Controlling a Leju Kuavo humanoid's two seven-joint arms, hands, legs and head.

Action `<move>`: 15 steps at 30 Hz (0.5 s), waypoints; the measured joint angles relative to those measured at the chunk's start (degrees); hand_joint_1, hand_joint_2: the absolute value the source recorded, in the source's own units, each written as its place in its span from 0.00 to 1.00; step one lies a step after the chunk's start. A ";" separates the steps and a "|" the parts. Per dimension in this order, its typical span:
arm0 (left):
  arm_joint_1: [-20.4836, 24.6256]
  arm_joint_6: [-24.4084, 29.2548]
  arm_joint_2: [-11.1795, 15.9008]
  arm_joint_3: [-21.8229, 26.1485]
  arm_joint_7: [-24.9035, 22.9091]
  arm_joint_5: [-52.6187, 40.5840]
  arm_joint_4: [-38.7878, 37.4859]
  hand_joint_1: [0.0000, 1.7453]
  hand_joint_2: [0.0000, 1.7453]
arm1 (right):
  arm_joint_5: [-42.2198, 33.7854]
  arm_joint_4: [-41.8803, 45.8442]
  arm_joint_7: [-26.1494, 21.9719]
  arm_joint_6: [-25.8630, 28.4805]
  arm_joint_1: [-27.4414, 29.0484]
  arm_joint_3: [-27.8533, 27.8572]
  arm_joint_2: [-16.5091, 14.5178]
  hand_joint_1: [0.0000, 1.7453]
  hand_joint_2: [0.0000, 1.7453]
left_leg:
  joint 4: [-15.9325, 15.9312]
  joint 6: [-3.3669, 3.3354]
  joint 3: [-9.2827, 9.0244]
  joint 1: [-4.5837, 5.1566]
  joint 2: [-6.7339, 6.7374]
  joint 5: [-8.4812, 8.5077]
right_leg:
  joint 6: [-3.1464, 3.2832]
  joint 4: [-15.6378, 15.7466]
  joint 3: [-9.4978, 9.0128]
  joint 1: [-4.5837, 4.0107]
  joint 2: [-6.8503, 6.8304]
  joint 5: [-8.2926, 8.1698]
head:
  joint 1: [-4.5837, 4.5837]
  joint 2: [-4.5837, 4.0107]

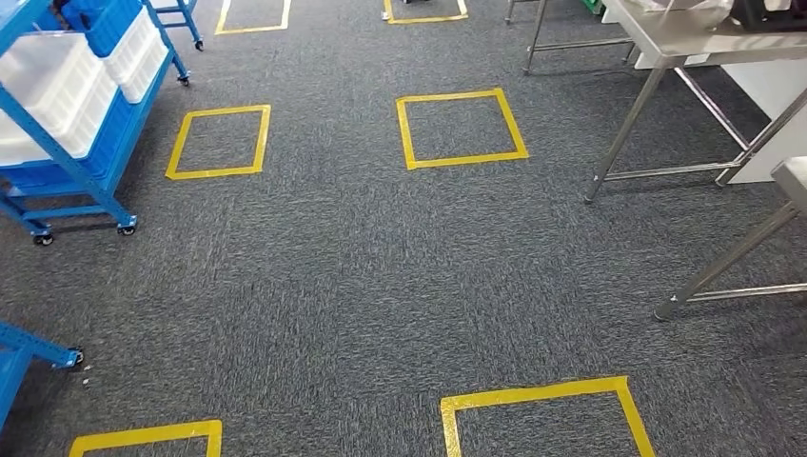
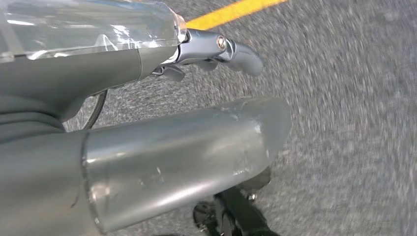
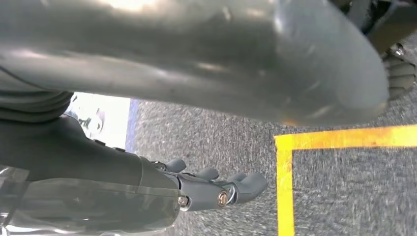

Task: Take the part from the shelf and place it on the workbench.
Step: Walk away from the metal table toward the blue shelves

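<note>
The blue wheeled shelf (image 1: 88, 176) stands at the far left and carries white bins (image 1: 57, 86). A steel workbench (image 1: 680, 40) stands at the far right, its legs reaching down to the carpet. My left hand (image 2: 113, 64) hangs over the grey carpet with its fingers (image 2: 238, 53) stretched out and apart from the thick thumb (image 2: 196, 142), holding nothing. My right hand (image 3: 98, 172) also hangs above the floor. Its fingers (image 3: 231, 189) are slightly bent and apart from the thumb (image 3: 246, 64), with nothing in them.
Yellow tape squares (image 1: 460, 129) mark the grey carpet, another one (image 1: 219, 141) near the shelf and one (image 1: 542, 409) close in front. A second steel table corner (image 1: 792, 179) sits at the right edge. Part of another blue frame (image 1: 24, 357) juts in at lower left.
</note>
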State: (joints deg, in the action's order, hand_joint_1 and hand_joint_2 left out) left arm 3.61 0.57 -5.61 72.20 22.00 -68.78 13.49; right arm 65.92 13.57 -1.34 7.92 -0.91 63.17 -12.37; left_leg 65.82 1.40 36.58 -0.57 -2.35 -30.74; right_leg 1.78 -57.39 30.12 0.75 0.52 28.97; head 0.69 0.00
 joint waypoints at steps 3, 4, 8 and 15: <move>0.12 -0.01 0.08 0.15 -0.03 -0.12 0.00 0.00 0.00 | 0.33 0.00 -0.06 -0.13 0.21 0.14 -0.01 0.00 0.00 | 8.16 0.49 3.76 -0.18 1.74 -3.04 | 0.22 -0.04 -0.02 -0.29 -2.90 0.24 | 0.17 -0.01; 0.00 -0.01 0.11 0.20 -0.03 -0.19 0.00 0.00 0.00 | 0.39 0.00 -0.06 -0.17 0.17 0.20 -0.01 0.00 0.00 | 7.13 0.56 3.07 -0.23 2.04 -2.03 | 0.15 -0.07 -0.08 -0.31 -3.77 0.35 | 0.19 -0.01; 0.07 -0.01 0.26 0.27 -0.01 -0.66 0.00 0.00 0.00 | 0.52 0.00 -0.02 -0.53 0.05 0.42 -0.01 0.00 0.00 | -6.28 -0.14 -4.37 0.11 6.19 3.37 | -0.72 -0.28 -0.83 -0.64 -6.73 1.11 | 0.08 0.00; 0.01 -0.06 0.45 0.45 -0.01 -0.79 0.00 0.00 0.00 | 0.89 0.02 -0.25 -0.44 -0.40 0.93 0.03 0.00 0.00 | -8.49 -2.66 -4.84 0.13 2.91 4.39 | -2.52 -6.73 1.47 -0.31 -2.18 5.75 | -0.43 0.00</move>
State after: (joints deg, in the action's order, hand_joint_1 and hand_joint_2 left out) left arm 3.61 0.50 -5.15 72.66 21.99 -69.57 13.49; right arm 66.81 13.60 -1.58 7.48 -1.32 64.10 -12.34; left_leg 57.33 -1.26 31.74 -0.44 0.55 -26.35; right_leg -0.74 -64.12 31.60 0.44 -1.66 34.72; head 0.26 0.00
